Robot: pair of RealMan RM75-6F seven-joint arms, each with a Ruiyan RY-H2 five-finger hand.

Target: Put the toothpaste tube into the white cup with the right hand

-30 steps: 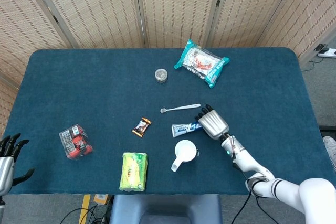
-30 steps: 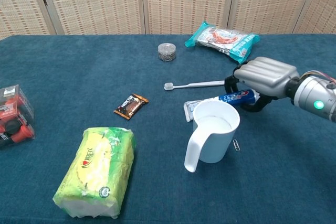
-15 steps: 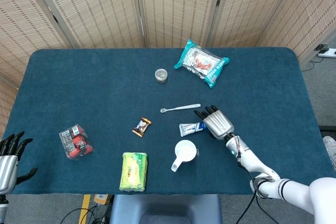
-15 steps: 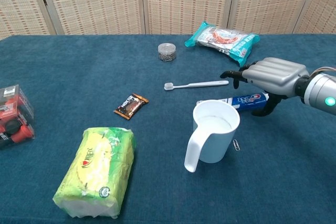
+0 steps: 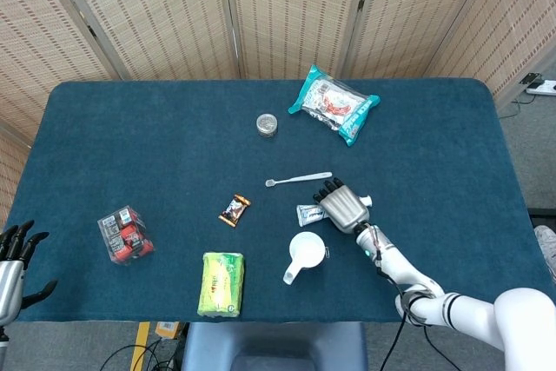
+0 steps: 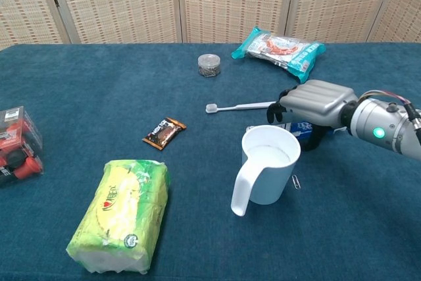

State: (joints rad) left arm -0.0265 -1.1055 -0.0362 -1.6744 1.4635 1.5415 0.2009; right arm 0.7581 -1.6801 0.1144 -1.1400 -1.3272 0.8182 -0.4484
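Right hand (image 6: 314, 104) sits palm-down over the toothpaste tube (image 5: 308, 213), fingers curled around it; tube lies flat on the blue surface (image 6: 99, 90), mostly hidden under the hand, only its ends showing. Can't tell if it's actually gripped or just covered. White cup (image 6: 266, 169) stands upright just in front of the hand, handle toward the camera, nothing inside. Toothbrush (image 6: 240, 106) lies just beyond the fingertips, not touching as far as I can see. Snack bag (image 6: 279, 49) well beyond the hand. Left hand (image 5: 12, 262) far off at the surface edge, fingers spread, holding nothing.
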